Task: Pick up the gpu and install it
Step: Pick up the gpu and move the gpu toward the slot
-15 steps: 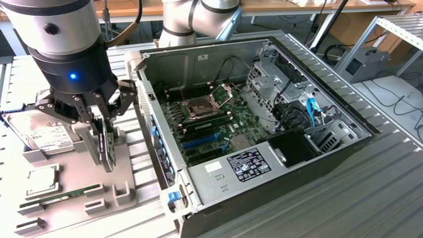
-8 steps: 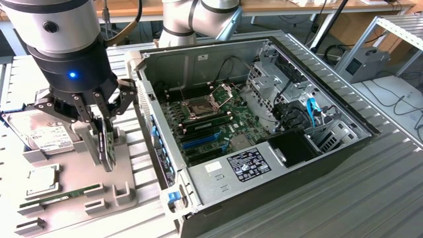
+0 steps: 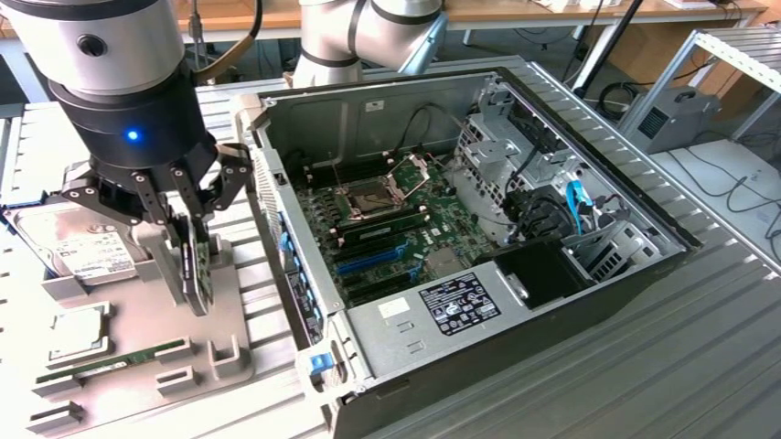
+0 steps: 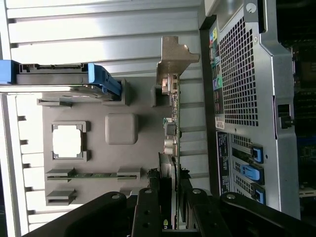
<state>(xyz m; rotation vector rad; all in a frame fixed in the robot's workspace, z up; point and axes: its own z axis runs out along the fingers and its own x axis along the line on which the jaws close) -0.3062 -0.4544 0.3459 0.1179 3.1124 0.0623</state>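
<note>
Your claw [image 3: 193, 229] clamps the gpu [image 3: 197, 279], upright above its gray holder [image 3: 226, 358]; not yet installed in the open case [image 3: 488, 306].

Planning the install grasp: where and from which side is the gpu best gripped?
Take the gpu by its upper long edge, clamping its two flat faces, coming straight down from above. It hangs on edge, upright in the pincer above the grey holder, with the bracket at one end; the pincer hangs right over it.
</note>
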